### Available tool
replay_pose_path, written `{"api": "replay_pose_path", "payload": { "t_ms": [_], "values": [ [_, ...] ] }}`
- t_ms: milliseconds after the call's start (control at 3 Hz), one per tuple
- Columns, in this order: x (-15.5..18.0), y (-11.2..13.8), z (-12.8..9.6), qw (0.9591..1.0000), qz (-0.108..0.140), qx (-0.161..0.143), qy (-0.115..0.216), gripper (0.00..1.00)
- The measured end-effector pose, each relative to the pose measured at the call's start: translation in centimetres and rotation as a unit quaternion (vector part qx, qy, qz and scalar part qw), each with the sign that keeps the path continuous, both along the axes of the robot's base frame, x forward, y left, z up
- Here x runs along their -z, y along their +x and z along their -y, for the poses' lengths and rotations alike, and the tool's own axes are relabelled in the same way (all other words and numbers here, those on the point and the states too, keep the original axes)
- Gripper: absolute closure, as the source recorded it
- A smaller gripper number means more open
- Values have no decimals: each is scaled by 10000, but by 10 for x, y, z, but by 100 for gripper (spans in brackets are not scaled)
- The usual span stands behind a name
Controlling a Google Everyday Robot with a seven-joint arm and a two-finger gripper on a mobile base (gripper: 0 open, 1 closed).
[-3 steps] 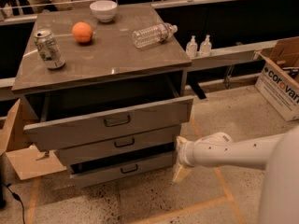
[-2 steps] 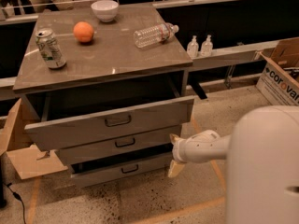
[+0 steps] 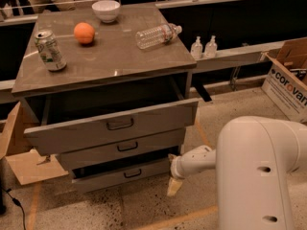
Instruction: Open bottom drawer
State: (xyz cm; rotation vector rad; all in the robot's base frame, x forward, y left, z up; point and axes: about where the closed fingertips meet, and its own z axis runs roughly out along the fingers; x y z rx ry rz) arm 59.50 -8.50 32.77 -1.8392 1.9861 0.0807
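The bottom drawer (image 3: 110, 178) is the lowest and slimmest grey front of the cabinet, with a small dark loop handle (image 3: 133, 173) at its centre. It stands slightly out from the cabinet, with a dark gap above it. My gripper (image 3: 172, 174) is at the end of the white arm, low by the floor, just off the right end of the bottom drawer's front. It is to the right of the handle and not on it. Nothing shows in it.
The top drawer (image 3: 112, 125) stands far out and the middle drawer (image 3: 122, 147) is shut. On the cabinet top are a can (image 3: 50, 50), an orange (image 3: 84, 32), a white bowl (image 3: 106, 10) and a lying plastic bottle (image 3: 156, 35). Cardboard boxes stand at the right (image 3: 288, 80) and left (image 3: 14, 152).
My gripper has moved a little left, closer to the bottom drawer's right end. The big white arm segment has swung into the lower right foreground. The drawers have not moved.
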Motion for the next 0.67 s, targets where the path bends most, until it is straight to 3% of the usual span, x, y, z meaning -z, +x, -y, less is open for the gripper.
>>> {"api": "replay_pose_path", "payload": {
  "t_ms": [667],
  "values": [
    [14,2,-4,9999,-98,-23,43,0]
  ]
}}
